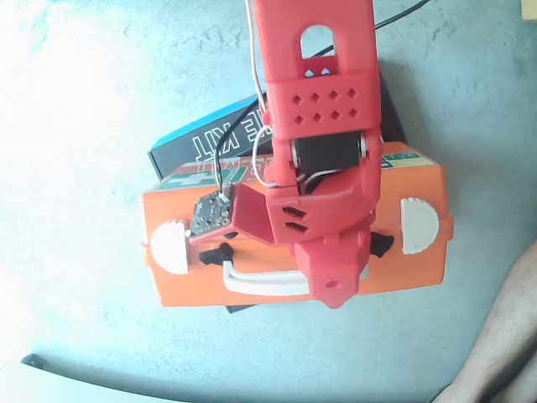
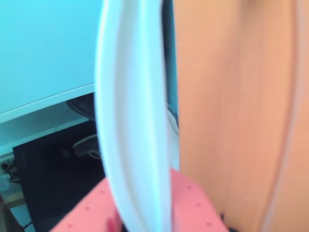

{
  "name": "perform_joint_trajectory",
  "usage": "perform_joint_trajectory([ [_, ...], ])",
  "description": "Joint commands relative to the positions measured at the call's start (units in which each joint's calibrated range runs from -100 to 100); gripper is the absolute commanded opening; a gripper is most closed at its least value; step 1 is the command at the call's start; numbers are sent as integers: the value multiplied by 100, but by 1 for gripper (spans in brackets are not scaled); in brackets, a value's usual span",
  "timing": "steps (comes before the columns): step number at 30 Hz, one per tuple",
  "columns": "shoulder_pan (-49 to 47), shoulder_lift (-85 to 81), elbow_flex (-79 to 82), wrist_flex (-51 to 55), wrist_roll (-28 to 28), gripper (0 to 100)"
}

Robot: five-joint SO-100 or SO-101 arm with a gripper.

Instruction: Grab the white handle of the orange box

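Right now my jaws [image 1: 336, 290] sit directly on the white handle [image 1: 256, 281], but neither picture shows me both fingers clearly, so I cannot tell whether they are closed on it. In the wrist view the handle [image 2: 133, 116] fills the middle as a blurred white band running top to bottom, with red fingers [image 2: 190, 205] showing at the bottom edge on both sides of it. That closeness suggests the handle lies at or between the fingers.

From the fixed view, the red arm [image 1: 323, 101] comes in from the top and hides the right part of the handle. The orange box [image 1: 419, 269] lies flat on the grey tabletop [image 1: 75, 168], its two white latches [image 1: 417, 225] either side of my arm, and a dark box [image 1: 197, 147] pokes out from beneath it.

I judge I am at the gripping step. Next I would squeeze firmly and confirm the hold before any lift.
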Motion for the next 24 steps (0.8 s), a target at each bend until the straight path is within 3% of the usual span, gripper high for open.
perform_joint_trajectory([
  [1,-267,-668,2801,267,11,2],
  [11,-259,-3713,6727,512,-31,2],
  [24,-205,-6943,8260,3880,-31,2],
])
